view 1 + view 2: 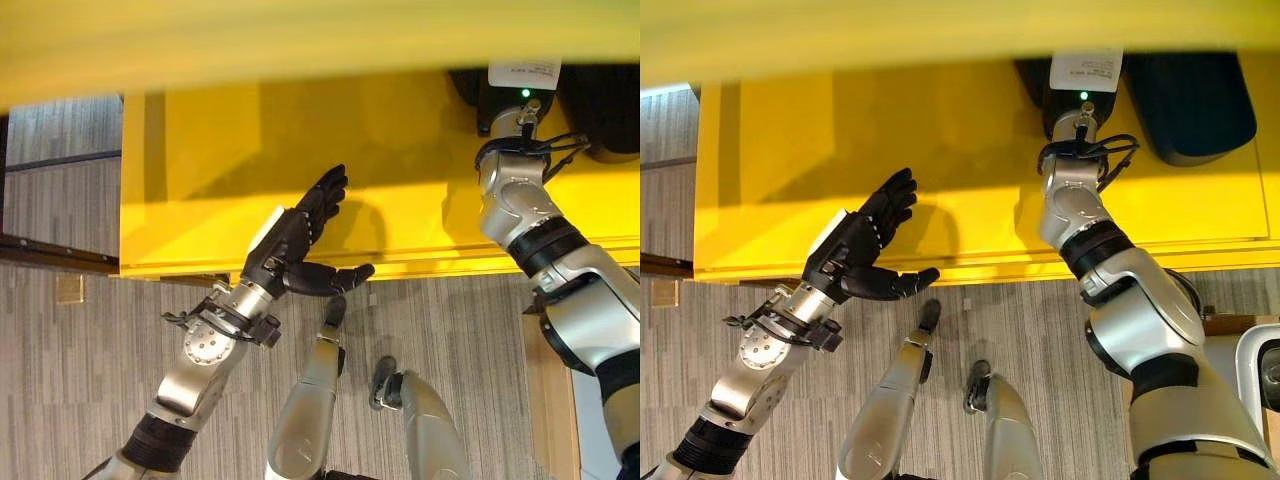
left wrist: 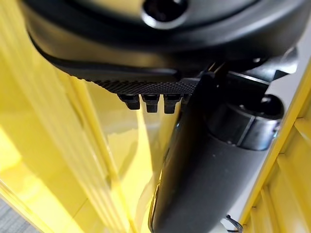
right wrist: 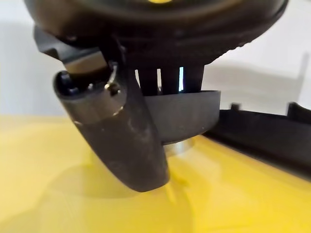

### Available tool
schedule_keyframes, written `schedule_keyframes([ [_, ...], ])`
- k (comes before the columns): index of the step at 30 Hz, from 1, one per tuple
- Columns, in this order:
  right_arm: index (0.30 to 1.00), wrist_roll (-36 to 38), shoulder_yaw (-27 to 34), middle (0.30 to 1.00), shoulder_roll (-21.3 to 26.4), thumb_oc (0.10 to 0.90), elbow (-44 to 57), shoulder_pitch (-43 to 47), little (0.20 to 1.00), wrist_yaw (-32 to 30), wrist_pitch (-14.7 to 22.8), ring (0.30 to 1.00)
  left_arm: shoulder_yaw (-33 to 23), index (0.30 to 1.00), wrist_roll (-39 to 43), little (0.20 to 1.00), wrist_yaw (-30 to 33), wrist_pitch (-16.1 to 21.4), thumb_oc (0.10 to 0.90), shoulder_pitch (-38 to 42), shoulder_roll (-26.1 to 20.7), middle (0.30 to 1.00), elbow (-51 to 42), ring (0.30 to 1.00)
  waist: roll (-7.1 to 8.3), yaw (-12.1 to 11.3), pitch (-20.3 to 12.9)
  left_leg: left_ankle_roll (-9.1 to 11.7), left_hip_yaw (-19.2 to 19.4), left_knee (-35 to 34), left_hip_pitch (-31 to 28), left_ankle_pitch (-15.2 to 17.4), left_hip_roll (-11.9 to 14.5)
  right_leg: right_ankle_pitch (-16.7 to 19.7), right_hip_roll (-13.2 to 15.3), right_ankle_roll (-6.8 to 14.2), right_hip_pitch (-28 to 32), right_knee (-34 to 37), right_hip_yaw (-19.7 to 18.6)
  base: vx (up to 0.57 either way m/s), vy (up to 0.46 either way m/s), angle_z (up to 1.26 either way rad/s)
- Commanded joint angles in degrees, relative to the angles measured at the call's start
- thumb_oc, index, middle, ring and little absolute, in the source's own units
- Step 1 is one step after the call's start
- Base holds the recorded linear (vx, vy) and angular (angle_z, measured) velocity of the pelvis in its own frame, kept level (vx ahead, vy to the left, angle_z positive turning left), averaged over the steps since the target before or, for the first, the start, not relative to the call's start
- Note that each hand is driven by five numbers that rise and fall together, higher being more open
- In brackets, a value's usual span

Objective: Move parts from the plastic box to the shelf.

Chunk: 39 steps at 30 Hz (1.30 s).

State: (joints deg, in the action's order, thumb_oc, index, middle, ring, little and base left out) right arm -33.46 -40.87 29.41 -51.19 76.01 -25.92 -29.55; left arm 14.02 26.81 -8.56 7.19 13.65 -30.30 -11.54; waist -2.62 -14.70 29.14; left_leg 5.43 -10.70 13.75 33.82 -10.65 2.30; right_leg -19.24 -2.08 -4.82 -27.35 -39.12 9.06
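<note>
On the yellow shelf (image 1: pixel 970 170) I see two black parts: my right hand (image 3: pixel 160 92) has its fingers and thumb wrapped around one black part (image 3: pixel 182 116), and the back of that hand carries a white label (image 1: pixel 1086 70) whose print I cannot read; a second black part (image 1: pixel 1190 105) lies just beside it. My left hand (image 1: pixel 855 250) hovers over the shelf's front edge, fingers extended, holding nothing. Grey plank floor (image 1: pixel 90 340) lies below.

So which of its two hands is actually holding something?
The right hand, reaching onto the yellow shelf, grips a black part; the left hand hangs open, empty.
</note>
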Motion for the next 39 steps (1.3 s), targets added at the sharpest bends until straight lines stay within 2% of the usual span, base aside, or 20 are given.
schedule_keyframes([
  [1, 0.300, 8.6, -0.1, 0.300, -4.7, 0.400, -5.5, -3.5, 0.300, -2.4, 2.2, 0.300, 0.3, 1.000, 1.8, 1.000, -2.4, 5.9, 0.900, 2.9, 0.7, 1.000, -5.7, 1.000, 0.99, -2.8, 0.7, -5.8, 2.4, 3.1, 2.7, 6.6, -6.1, 3.2, 0.5, 1.8, 2.0, 1.7, -0.7, -0.13, -0.092, 0.22],
  [2, 0.300, 8.8, 0.4, 0.300, -4.5, 0.400, -6.7, -3.5, 0.300, -3.1, 2.5, 0.300, 0.3, 1.000, 1.9, 1.000, -2.8, 5.5, 0.900, 3.4, 0.6, 1.000, -5.8, 1.000, 0.92, -2.8, 0.7, -6.2, 2.0, 5.0, 3.1, 7.6, -6.8, 3.4, 0.5, 1.8, 1.3, 1.4, -0.4, -0.20, -0.075, 0.39],
  [3, 0.300, 8.6, 1.3, 0.300, -2.7, 0.400, -8.6, -3.0, 0.300, -1.6, 4.4, 0.300, 0.1, 1.000, 2.5, 1.000, -4.6, 4.5, 0.900, 4.1, 0.4, 1.000, -5.6, 1.000, 1.52, -2.0, 0.7, -7.6, 3.2, 14.2, 3.1, 14.3, -9.0, 3.9, 1.4, 1.8, -0.4, 0.8, -0.1, -0.18, -0.032, 0.43],
  [4, 0.300, 8.7, 1.2, 0.300, -1.9, 0.400, -8.7, -2.8, 0.300, -0.5, 4.9, 0.300, 0.0, 1.000, 2.9, 1.000, -4.9, 4.0, 0.900, 3.9, 0.5, 1.000, -5.9, 1.000, 1.69, -1.7, 0.7, -7.9, 3.9, 17.1, 3.1, 16.4, -9.5, 4.2, 1.7, 1.8, -0.8, 0.6, -0.1, -0.16, 0.070, 0.42],
  [5, 0.300, 7.4, 0.9, 0.300, -0.3, 0.400, -8.1, -2.7, 0.300, 2.5, 6.1, 0.300, 0.0, 1.000, 3.1, 1.000, -5.3, 2.5, 0.900, 3.1, 0.8, 1.000, -6.8, 1.000, 1.80, -0.5, 0.6, -7.9, 6.3, 27.8, 3.6, 20.4, -10.9, 5.0, 2.6, 1.8, -0.9, 0.4, -0.8, -0.06, 0.156, 0.29],
  [6, 0.300, 6.7, 0.5, 0.300, 0.8, 0.400, -7.4, -2.7, 0.300, 4.3, 6.9, 0.300, 0.0, 1.000, 3.2, 1.000, -5.5, 2.3, 0.900, 2.5, 1.1, 1.000, -7.1, 1.000, 1.66, 0.3, 0.6, -8.2, 7.4, 32.0, 3.7, 22.8, -11.3, 5.5, 3.0, 1.9, -0.7, 0.2, -1.6, -0.04, 0.175, 0.35],
  [7, 0.300, 6.5, 0.3, 0.300, 1.1, 0.400, -6.9, -2.9, 0.300, 4.9, 7.2, 0.300, -0.1, 1.000, 3.3, 1.000, -5.5, 2.2, 0.900, 2.2, 1.2, 1.000, -7.1, 1.000, 1.53, 0.4, 0.4, -8.6, 7.7, 31.7, 3.4, 23.6, -11.0, 5.5, 3.1, 2.0, -0.8, 0.1, -1.8, 0.01, 0.180, 0.38],
  [8, 0.300, 5.9, 0.1, 0.300, 1.7, 0.400, -5.3, -3.6, 0.300, 6.3, 7.6, 0.300, -0.1, 1.000, 3.5, 1.000, -5.3, 2.0, 0.900, 1.3, 1.4, 1.000, -7.2, 1.000, 1.45, 0.8, 0.0, -9.5, 8.4, 28.3, 1.9, 24.8, -10.2, 5.5, 3.8, 2.2, -0.8, 0.0, -1.8, 0.03, 0.189, 0.26],
  [10, 0.300, 3.0, -0.5, 0.300, 1.8, 0.400, -0.6, -4.9, 0.300, 8.9, 5.8, 0.300, 0.8, 1.000, 3.7, 1.000, -3.8, 2.6, 0.900, 0.9, 1.4, 1.000, -7.2, 1.000, 1.03, 2.3, -0.5, -10.7, 9.7, 23.3, -1.0, 23.9, -8.9, 5.7, 5.0, 2.8, -2.0, -1.3, -2.4, 0.01, 0.226, -0.03],
  [12, 0.300, 2.0, -0.9, 0.300, 1.1, 0.400, 0.6, -5.1, 0.300, 9.7, 4.8, 0.300, 1.5, 1.000, 4.0, 1.000, -2.4, 3.0, 0.900, 1.5, 1.3, 1.000, -6.6, 1.000, 0.80, 2.9, -0.3, -10.6, 9.6, 22.5, -1.2, 23.5, -8.9, 6.3, 4.7, 2.9, -2.4, -1.0, -3.2, -0.05, 0.147, -0.19],
  [15, 0.300, 0.5, -1.4, 0.300, 0.0, 0.400, 0.8, -4.4, 0.300, 10.7, 4.5, 0.300, 1.8, 1.000, 4.0, 1.000, -2.7, 3.7, 0.900, 2.0, 1.0, 1.000, -6.1, 1.000, 1.10, 2.9, -0.2, -10.9, 9.6, 22.0, -1.2, 23.7, -8.9, 6.9, 4.1, 3.1, -2.7, -0.2, -3.7, -0.07, 0.052, -0.17],
  [23, 0.300, 0.9, -2.9, 0.300, -0.3, 0.400, 1.3, -3.7, 0.300, 11.2, 6.7, 0.300, 2.0, 1.000, 2.6, 1.000, -2.4, 3.6, 0.900, 1.2, 0.9, 1.000, -6.5, 1.000, 2.22, 2.5, -0.5, -12.1, 9.9, 21.7, -1.5, 24.3, -9.0, 7.2, 3.7, 3.0, -3.1, -0.2, -3.9, -0.04, 0.022, -0.03],
  [35, 0.300, -1.2, -4.6, 0.300, -1.5, 0.400, 6.2, -5.4, 0.300, 12.9, 6.5, 0.300, 1.6, 1.000, 1.8, 1.000, -1.4, 3.8, 0.900, 0.5, 1.2, 1.000, -6.3, 1.000, 2.60, 2.8, -1.0, -12.6, 10.8, 21.8, -1.7, 24.5, -8.6, 7.1, 3.8, 2.8, -3.5, -0.9, -3.9, 0.00, 0.006, -0.02],
  [39, 0.300, -0.8, -4.5, 0.300, -1.3, 0.400, 8.2, -6.3, 0.300, 15.4, 6.4, 0.300, 1.2, 1.000, 1.8, 1.000, -1.1, 3.6, 0.900, 0.1, 1.3, 1.000, -6.4, 1.000, 2.55, 3.0, -1.2, -12.6, 10.9, 22.4, -1.7, 24.8, -8.8, 6.8, 3.9, 2.6, -3.5, -1.5, -4.1, 0.01, 0.011, -0.02],
])
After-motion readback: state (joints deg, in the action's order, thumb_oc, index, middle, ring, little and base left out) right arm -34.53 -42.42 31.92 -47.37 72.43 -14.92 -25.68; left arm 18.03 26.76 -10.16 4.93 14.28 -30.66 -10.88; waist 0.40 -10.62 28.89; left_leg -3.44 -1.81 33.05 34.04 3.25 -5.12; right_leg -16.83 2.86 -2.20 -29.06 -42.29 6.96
